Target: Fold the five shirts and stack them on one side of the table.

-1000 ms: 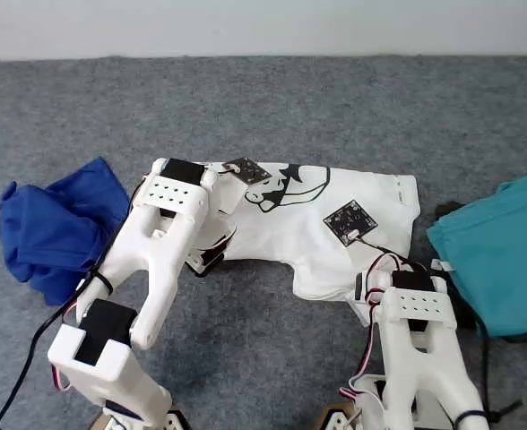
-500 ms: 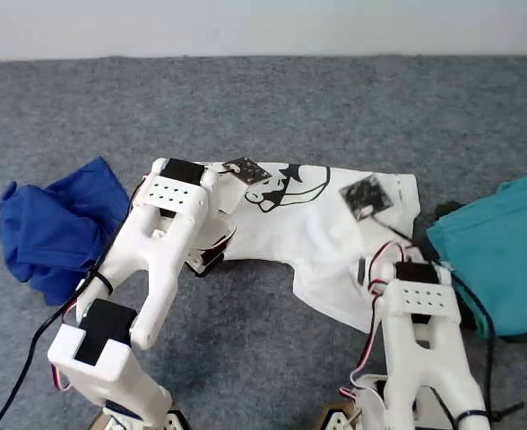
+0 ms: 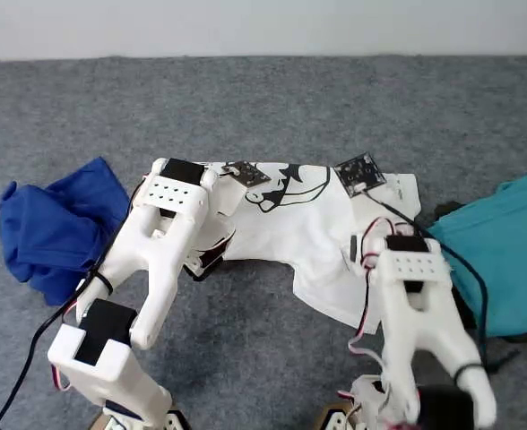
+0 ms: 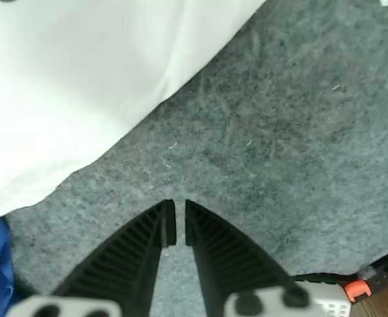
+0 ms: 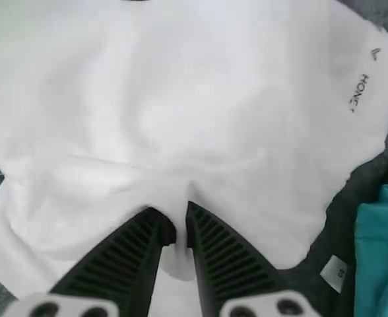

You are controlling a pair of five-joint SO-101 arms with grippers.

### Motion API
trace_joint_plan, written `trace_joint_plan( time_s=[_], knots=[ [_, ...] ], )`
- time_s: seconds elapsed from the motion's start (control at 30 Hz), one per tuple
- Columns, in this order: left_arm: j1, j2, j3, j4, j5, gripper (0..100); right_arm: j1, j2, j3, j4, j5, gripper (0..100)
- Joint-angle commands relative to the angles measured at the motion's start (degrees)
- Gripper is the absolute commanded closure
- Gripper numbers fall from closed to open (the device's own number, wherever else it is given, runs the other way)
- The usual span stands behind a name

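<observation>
One white shirt between blue shirt and teal shirt

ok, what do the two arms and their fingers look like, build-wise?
The left arm and right arm are white printed shells with black servo blocks at the joints and a grid of small holes on the top bracket. Thin red, black and white wires loop beside the right arm's bracket. The left gripper and right gripper both have black, ribbed fingers that taper to a tip.
</observation>
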Motion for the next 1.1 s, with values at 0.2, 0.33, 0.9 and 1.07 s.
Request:
trace_joint_plan(
  time_s=[0.2, 0.33, 0.9, 1.07],
  knots=[
    [0.5, -1.1, 0.0, 0.8, 0.4, 97, -0.2, 18.3, -15.0, -1.4, -2.1, 99.0],
    [0.5, -1.1, 0.0, 0.8, 0.4, 97, -0.2, 21.9, -17.8, -1.2, -4.7, 98.9],
    [0.5, -1.1, 0.3, 0.9, 0.4, 97, -0.2, 22.9, -31.6, 19.2, -7.6, 76.5],
    [0.5, -1.1, 2.2, 0.8, 0.4, 97, -0.1, 22.7, -35.9, 20.6, -9.1, 75.7]
  ],
)
